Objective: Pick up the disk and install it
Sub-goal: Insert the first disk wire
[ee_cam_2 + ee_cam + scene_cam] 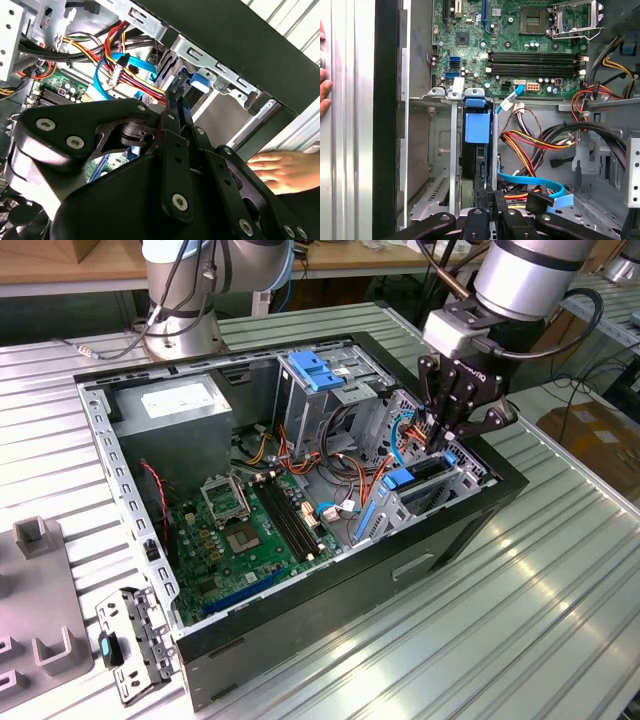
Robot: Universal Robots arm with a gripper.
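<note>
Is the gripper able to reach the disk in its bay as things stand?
Probably yes: the gripper hangs right at the disk, and the cables lie beside it, not across.

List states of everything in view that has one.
PC case: on its side, side panel off.
the disk: on edge in a drive cage slot.
gripper: down at the top of the cage, at the disk.
RAM slots: empty.
hand: resting on the table beside the case.
</note>
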